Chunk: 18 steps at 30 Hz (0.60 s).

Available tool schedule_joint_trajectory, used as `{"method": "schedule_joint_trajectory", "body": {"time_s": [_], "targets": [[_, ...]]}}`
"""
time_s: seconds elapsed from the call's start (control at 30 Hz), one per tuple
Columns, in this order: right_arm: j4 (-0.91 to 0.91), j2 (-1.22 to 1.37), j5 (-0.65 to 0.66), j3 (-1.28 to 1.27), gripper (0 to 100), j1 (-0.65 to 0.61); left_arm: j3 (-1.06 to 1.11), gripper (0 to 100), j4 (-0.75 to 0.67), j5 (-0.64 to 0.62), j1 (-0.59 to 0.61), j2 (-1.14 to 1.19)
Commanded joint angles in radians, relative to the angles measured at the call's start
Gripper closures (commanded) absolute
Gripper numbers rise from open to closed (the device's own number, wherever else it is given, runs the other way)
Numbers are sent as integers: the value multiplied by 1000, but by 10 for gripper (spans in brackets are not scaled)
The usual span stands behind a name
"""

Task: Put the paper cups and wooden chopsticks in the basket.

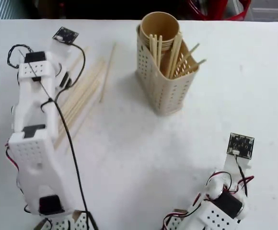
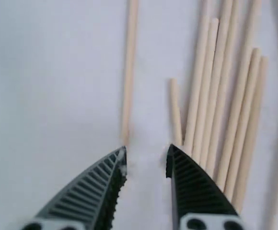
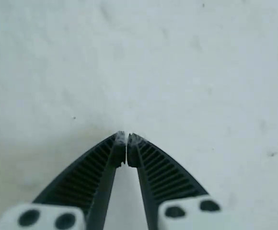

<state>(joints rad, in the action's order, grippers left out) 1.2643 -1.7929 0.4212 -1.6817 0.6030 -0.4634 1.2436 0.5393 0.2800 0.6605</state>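
High view: a basket stands at 12 o'clock, holding stacked paper cups and upright chopsticks. Loose chopsticks lie at 9 o'clock, their long axes running 7 to 1 o'clock, partly covered by the left arm. The right arm sits at 5 o'clock.

Left wrist view: the left gripper hangs with fingers apart, and a lone chopstick ends just off one tip.

Right wrist view: the right gripper has its fingers together on nothing, over the table.

left end effector parted, right end effector closed
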Motion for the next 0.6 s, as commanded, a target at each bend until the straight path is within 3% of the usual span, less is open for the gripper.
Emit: {"method": "schedule_joint_trajectory", "body": {"time_s": [0.0, 0.37, 0.57], "targets": [[5, -8, 9, -9, 980, 2, -183, 845, -17, -3, 39, 120], [5, -8, 9, -9, 980, 2, -517, 849, 46, -8, 67, 467], [5, -8, 9, -9, 980, 2, -671, 862, 204, -8, 62, 605]]}}
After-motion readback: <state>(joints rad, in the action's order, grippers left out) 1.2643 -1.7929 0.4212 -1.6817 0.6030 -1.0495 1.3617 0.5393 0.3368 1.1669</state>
